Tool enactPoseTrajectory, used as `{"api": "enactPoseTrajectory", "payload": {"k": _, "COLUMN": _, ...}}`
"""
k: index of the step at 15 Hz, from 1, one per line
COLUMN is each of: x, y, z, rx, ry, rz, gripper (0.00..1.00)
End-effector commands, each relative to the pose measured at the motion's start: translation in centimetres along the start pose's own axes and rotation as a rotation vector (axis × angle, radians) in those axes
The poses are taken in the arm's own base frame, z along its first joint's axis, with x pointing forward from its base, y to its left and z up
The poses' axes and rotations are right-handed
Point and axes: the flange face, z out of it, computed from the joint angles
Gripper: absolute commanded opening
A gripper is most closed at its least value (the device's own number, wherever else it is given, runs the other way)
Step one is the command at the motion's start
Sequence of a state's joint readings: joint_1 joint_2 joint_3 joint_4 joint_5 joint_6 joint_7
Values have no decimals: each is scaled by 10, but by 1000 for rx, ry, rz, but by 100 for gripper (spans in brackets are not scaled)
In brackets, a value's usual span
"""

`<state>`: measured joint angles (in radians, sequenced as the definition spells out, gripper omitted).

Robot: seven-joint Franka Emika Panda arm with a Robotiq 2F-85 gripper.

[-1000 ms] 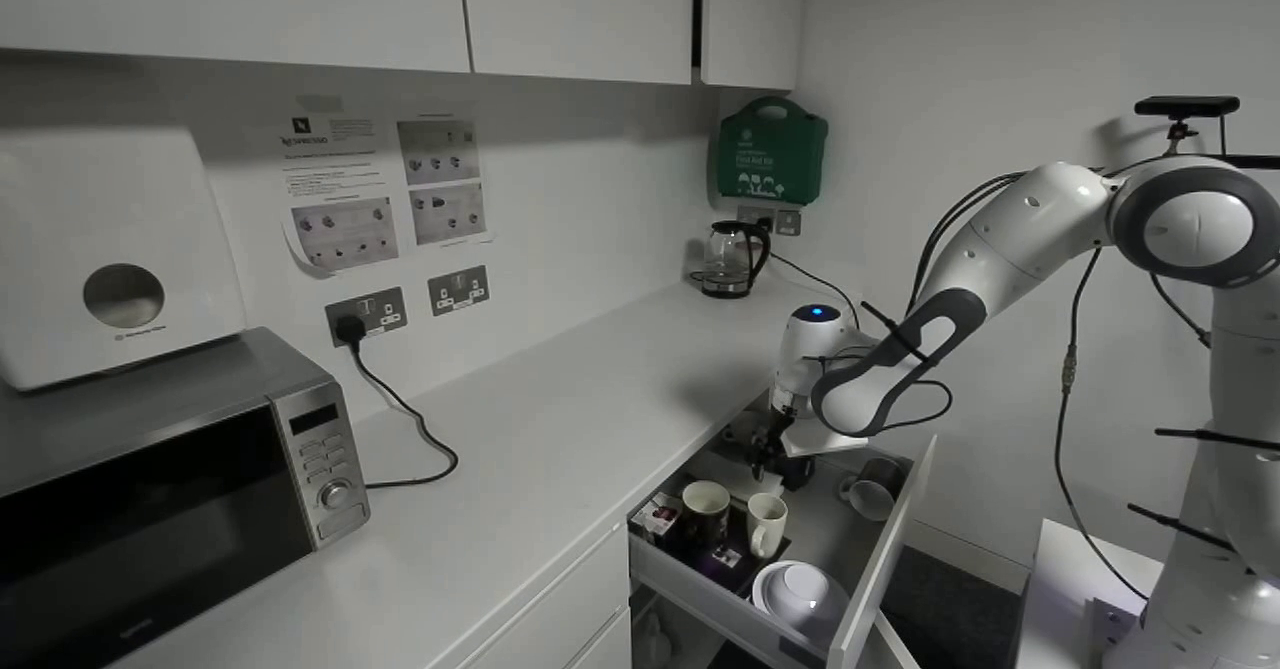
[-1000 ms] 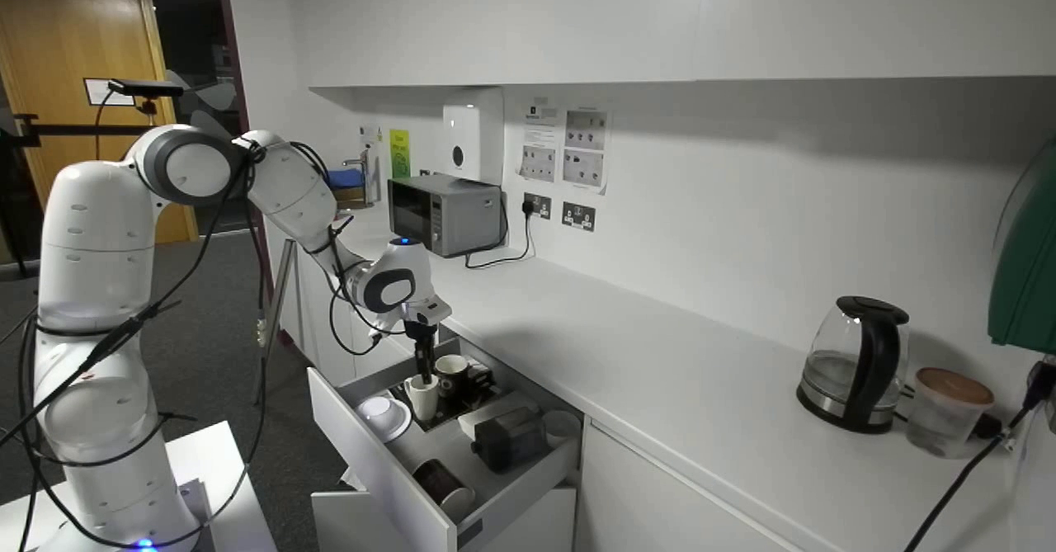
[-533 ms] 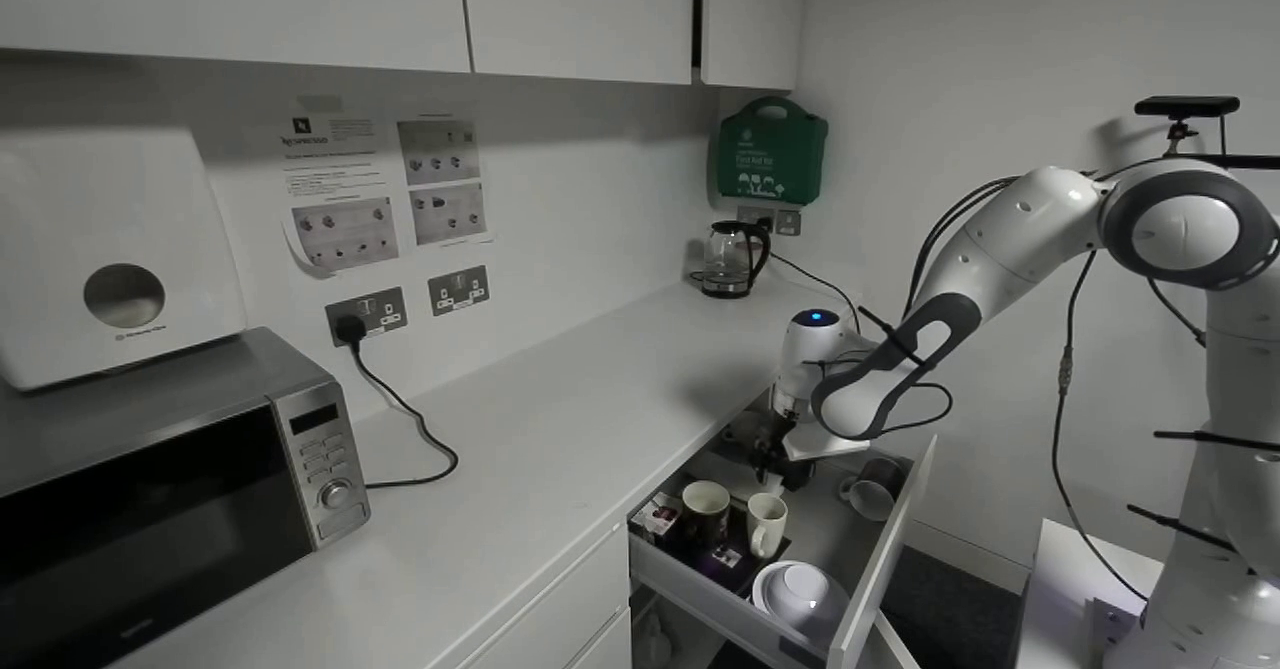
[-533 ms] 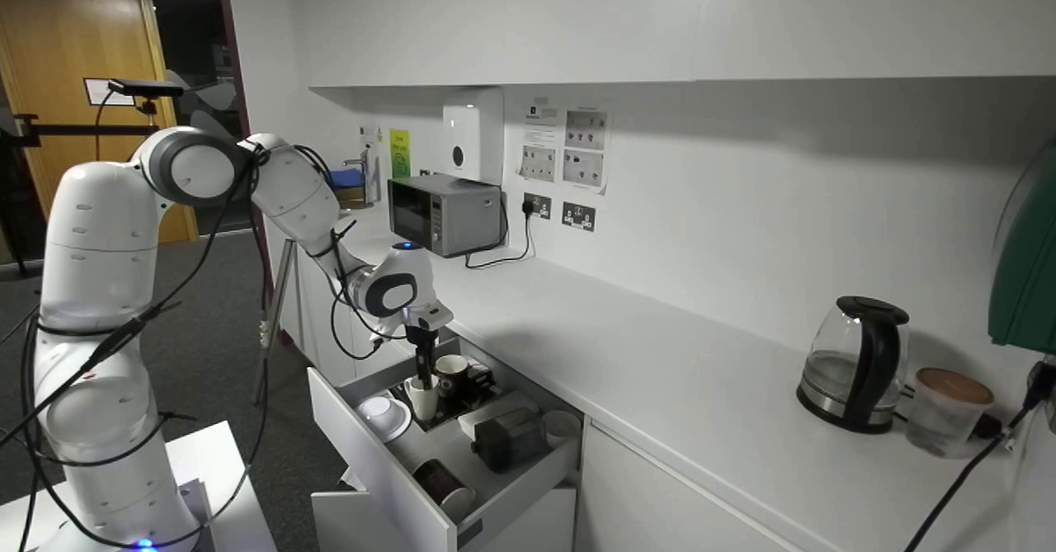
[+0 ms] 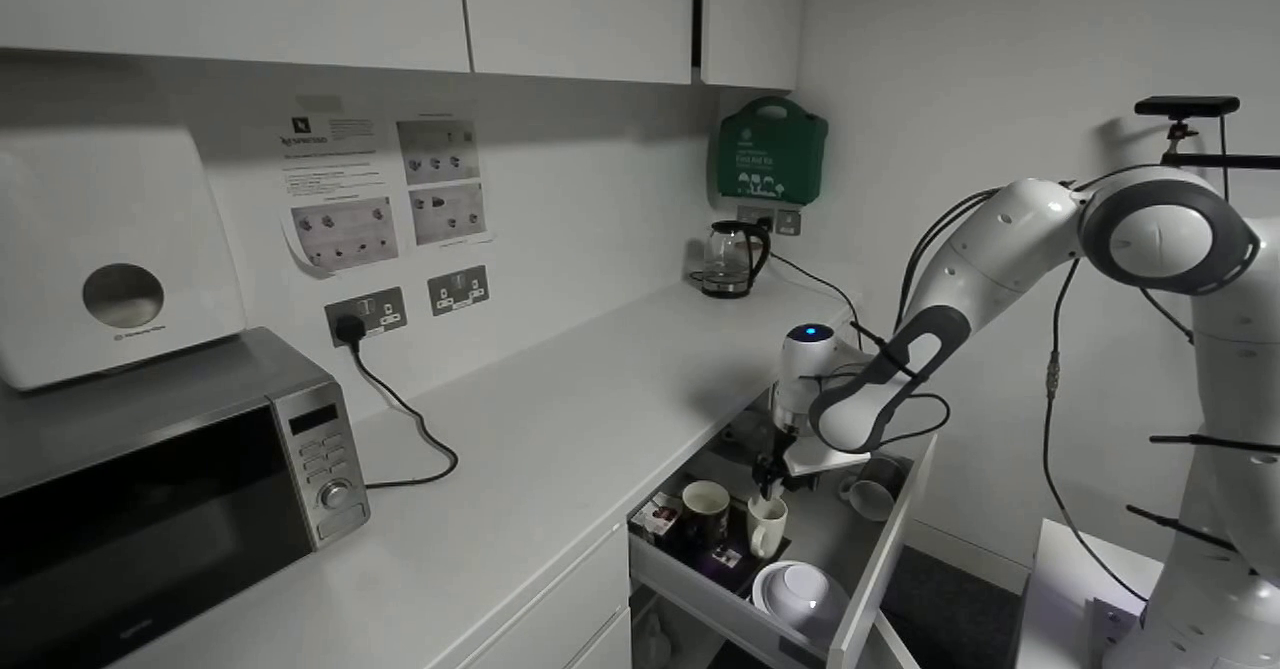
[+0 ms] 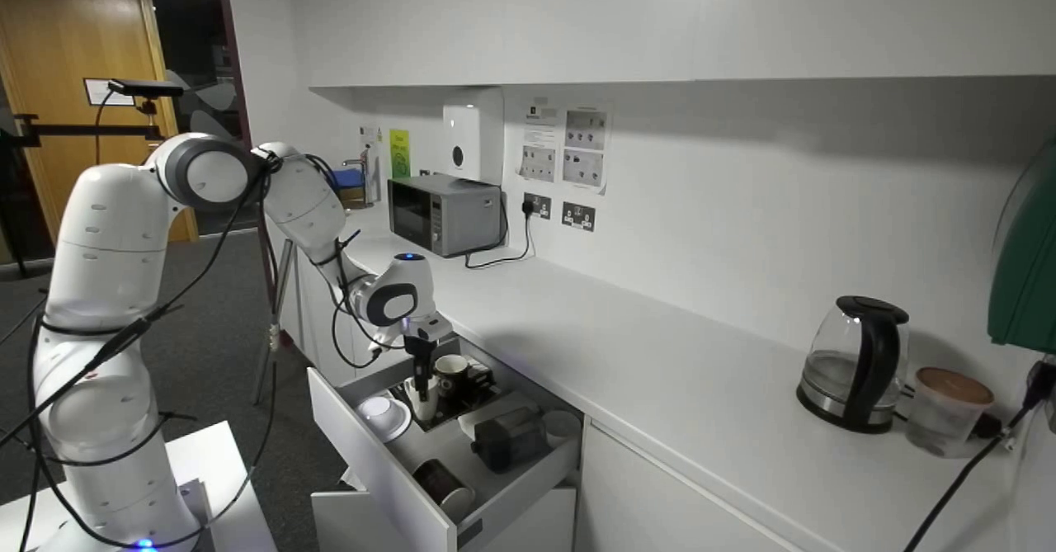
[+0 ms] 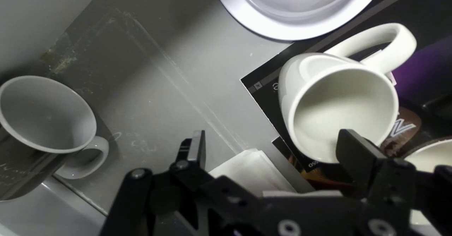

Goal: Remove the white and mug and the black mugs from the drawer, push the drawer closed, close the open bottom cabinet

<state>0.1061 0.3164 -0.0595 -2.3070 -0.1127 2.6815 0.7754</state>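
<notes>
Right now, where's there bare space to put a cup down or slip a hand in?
The widest patch is the countertop between microwave and kettle. A smaller one is the drawer floor between the sideways dark mug and white mug, though the open gripper hangs close. It's crowded around the white mug, with another mug and white dishes near it.

Glossy white mug [image 7: 339, 105], scuffed drawer floor [image 7: 169, 77], glass kettle [image 6: 855, 366]

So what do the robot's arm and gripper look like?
The arm is white and rounded, with dark grey joint rings, blue lights and black cables strapped along it. The gripper is black, with blocky fingers and silvery bolts.
</notes>
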Motion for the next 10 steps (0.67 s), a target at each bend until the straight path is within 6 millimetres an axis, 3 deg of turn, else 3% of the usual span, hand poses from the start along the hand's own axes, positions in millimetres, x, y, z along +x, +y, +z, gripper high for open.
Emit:
{"api": "enactPoseTrajectory", "payload": {"k": 1, "x": 0, "y": -6, "z": 4, "rx": -6, "ry": 14, "rz": -58, "gripper": 100}}
{"api": "enactPoseTrajectory", "payload": {"k": 10, "x": 18, "y": 4, "z": 22, "rx": -17, "ry": 16, "rz": -131, "gripper": 100}}
